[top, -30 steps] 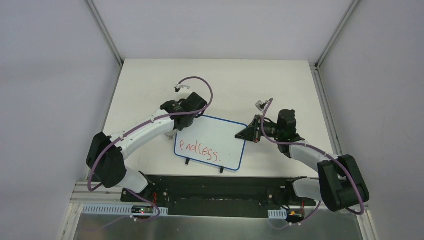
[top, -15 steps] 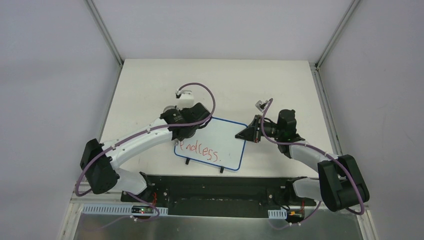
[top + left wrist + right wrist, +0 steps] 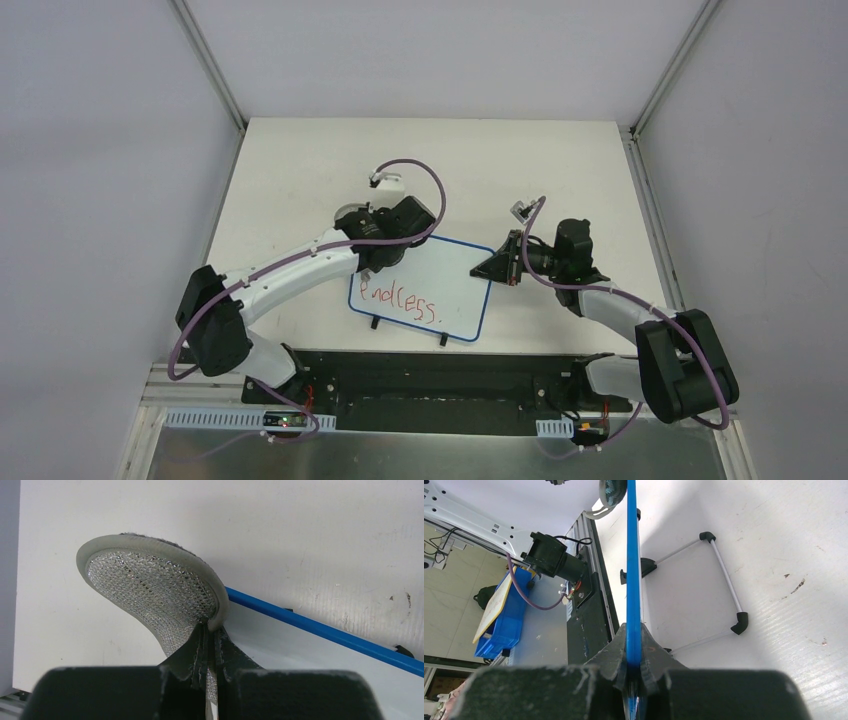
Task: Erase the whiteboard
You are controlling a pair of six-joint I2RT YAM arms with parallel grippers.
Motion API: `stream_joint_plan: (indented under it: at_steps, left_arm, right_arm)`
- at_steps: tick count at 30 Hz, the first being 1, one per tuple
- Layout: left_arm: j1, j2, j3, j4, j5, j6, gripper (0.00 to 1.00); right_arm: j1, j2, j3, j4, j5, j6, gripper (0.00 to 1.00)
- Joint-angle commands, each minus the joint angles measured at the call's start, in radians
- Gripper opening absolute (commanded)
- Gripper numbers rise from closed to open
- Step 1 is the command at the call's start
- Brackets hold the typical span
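The whiteboard [image 3: 440, 280] has a blue frame and stands tilted on a wire stand near the table's front middle. Red writing [image 3: 398, 300] runs along its lower left. My left gripper [image 3: 385, 260] is at the board's top left corner, shut on a round grey mesh eraser pad [image 3: 150, 587]. The pad lies beside the blue top edge [image 3: 320, 630]. My right gripper [image 3: 488, 268] is shut on the board's right edge [image 3: 632, 555]. In the right wrist view the eraser pad [image 3: 611, 491] shows at the far end of that edge.
The board's wire stand [image 3: 724, 575] rests on the white table behind it, with black feet [image 3: 375, 322] at the front. The black base plate [image 3: 430, 375] runs along the near edge. A blue bin [image 3: 499, 625] sits off the table.
My left wrist has swung right and slightly back along the board's top left corner with the eraser. The red writing looks unchanged. The right arm has not moved.
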Motion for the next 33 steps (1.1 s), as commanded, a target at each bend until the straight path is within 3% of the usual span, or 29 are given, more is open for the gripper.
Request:
stream_joint_plan:
  at_steps: [1, 7, 11, 15, 26, 33]
  left_arm:
    - [0.011, 0.023, -0.019, -0.003, 0.074, -0.027, 0.0]
    - [0.011, -0.026, -0.195, -0.053, 0.079, -0.227, 0.0]
    - [0.009, -0.078, -0.275, -0.011, 0.101, -0.242, 0.0]
    - [0.011, -0.054, -0.199, -0.003, 0.084, -0.173, 0.0]
    - [0.026, 0.109, 0.199, -0.019, 0.062, 0.005, 0.0]
    - [0.036, 0.104, 0.149, -0.003, 0.082, -0.008, 0.0]
  right_arm:
    - [0.016, -0.015, -0.005, 0.03, -0.039, -0.063, 0.0]
    - [0.017, -0.018, -0.006, 0.029, -0.041, -0.063, 0.0]
    - [0.019, -0.019, -0.005, 0.029, -0.041, -0.063, 0.0]
    - [0.022, -0.018, -0.006, 0.029, -0.04, -0.065, 0.0]
    - [0.023, -0.022, -0.005, 0.023, -0.035, -0.067, 0.0]
    - [0.023, -0.024, -0.006, 0.012, -0.025, -0.074, 0.0]
